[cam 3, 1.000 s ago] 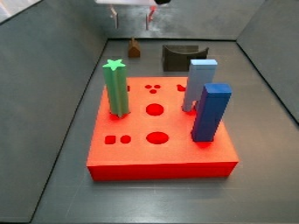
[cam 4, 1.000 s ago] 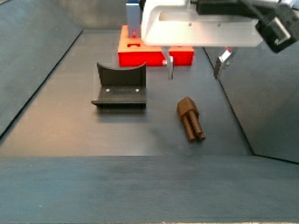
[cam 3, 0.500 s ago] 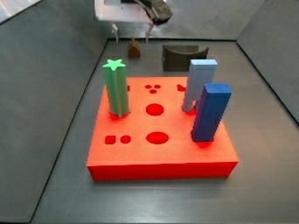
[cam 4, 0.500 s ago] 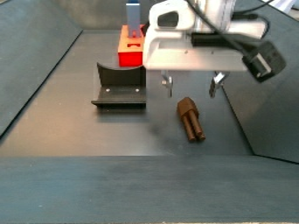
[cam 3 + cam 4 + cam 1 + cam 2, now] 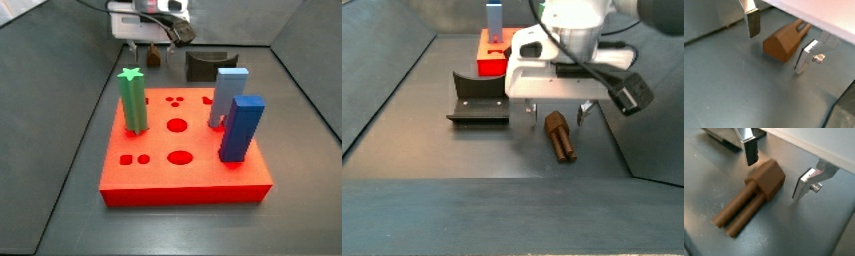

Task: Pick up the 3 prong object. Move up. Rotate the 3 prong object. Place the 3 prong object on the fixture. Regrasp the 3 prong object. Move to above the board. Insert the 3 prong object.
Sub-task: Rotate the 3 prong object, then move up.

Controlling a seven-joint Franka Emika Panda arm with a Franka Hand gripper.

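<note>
Pincer (image 5: 777, 173) hangs open astride the blocky head of the 3 prong object (image 5: 751, 195), which lies flat on the surface (image 5: 804, 233), so an off-centre closing could nudge or twist it instead of seating it squarely.

Low over the grey floor (image 5: 422, 150), the open pincer (image 5: 556, 112) straddles the 3 prong object (image 5: 560, 136), bare floor outside each finger; the fixture (image 5: 478, 98) stands clear at 9 o'clock, the board (image 5: 500, 55) beyond at 12.
</note>
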